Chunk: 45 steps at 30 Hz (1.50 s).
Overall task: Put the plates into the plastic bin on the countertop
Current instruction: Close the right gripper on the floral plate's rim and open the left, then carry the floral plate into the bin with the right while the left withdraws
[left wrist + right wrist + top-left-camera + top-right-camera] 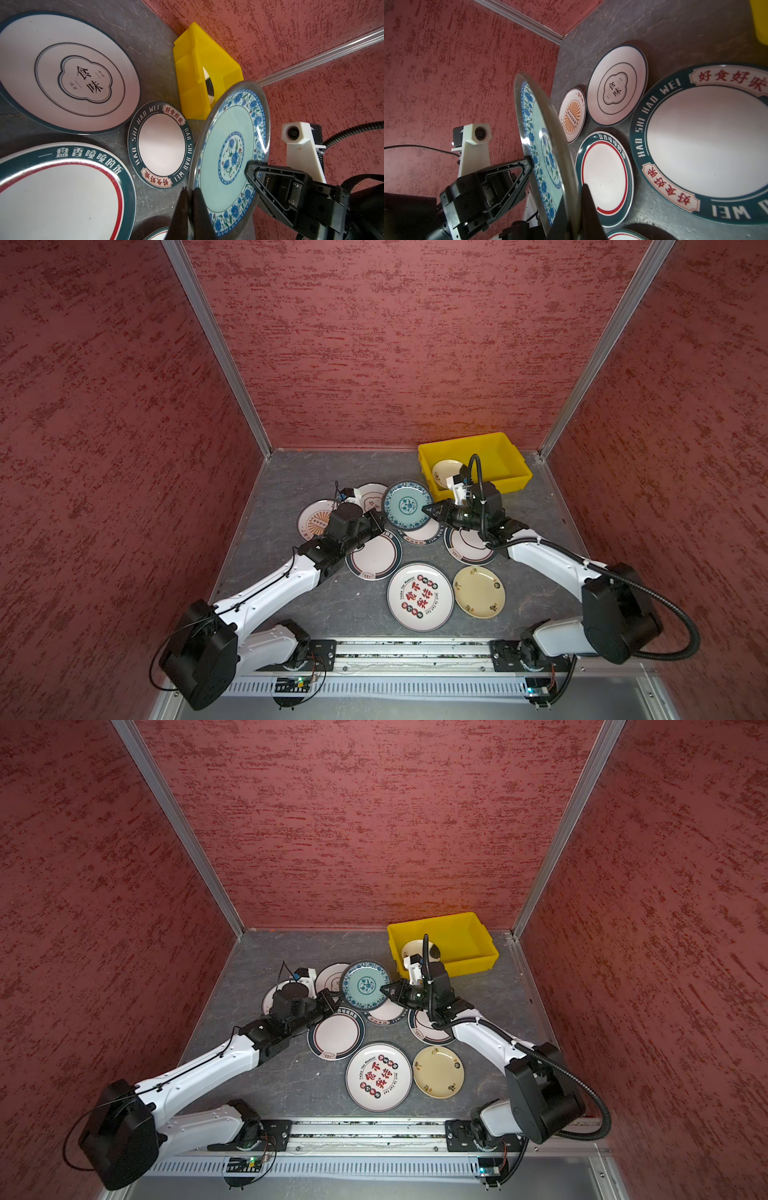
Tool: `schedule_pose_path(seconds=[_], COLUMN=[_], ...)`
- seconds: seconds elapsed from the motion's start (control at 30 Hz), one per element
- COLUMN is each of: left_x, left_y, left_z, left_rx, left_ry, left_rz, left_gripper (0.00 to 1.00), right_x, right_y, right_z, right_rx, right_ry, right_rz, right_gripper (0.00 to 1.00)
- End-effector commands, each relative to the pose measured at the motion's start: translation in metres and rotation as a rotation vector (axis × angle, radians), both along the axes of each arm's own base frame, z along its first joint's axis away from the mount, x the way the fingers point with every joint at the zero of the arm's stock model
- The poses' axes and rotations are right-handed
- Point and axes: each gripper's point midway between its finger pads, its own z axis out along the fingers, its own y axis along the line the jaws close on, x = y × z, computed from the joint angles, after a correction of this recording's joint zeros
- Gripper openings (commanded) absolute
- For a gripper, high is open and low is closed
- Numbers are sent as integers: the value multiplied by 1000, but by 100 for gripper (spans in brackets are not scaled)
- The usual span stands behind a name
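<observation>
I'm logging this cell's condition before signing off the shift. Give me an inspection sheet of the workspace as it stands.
Surface: dark grey veined countertop, no spills seen.
Job's things: blue-patterned plate held aloft; one cream plate in the yellow bin; seven plates flat on the countertop.
Clutter: one small pale speck; otherwise nothing seen.
Grippers: left gripper and right gripper pinch opposite rims of the blue-patterned plate.
Cables: black corrugated hose loops wide off the right arm.
Surroundings: red textured walls on three sides, metal corner posts.
</observation>
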Motion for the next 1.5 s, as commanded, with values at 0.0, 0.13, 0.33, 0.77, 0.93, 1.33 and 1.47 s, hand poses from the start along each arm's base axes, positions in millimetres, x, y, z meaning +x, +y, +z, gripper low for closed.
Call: schedule_pose_path(seconds=[0.0, 0.13, 0.33, 0.77, 0.93, 1.33, 1.47], left_x=[0, -3, -5, -11, -9, -4, -4], left_y=[5, 10, 50, 106, 112, 151, 155], left_z=[7, 18, 36, 26, 30, 8, 4], left_rx=[15, 71, 116, 88, 126, 62, 61], left_ry=[-46, -119, -195, -132, -138, -9, 20], left_rz=[7, -31, 67, 173, 159, 269, 271], left_gripper=[52, 99, 99, 99, 99, 100, 99], right_x=[5, 9, 36, 138, 163, 210, 222], right_y=[-4, -9, -31, -138, -174, -189, -187], right_z=[-3, -4, -7, -6, -10, -37, -43], right_rx=[-10, -23, -132, -203, -241, -401, -407], right_ry=[0, 4, -17, 12, 16, 77, 92], right_rz=[-49, -88, -177, -497, -594, -626, -613], right_gripper=[0, 0, 0, 0, 0, 0, 0])
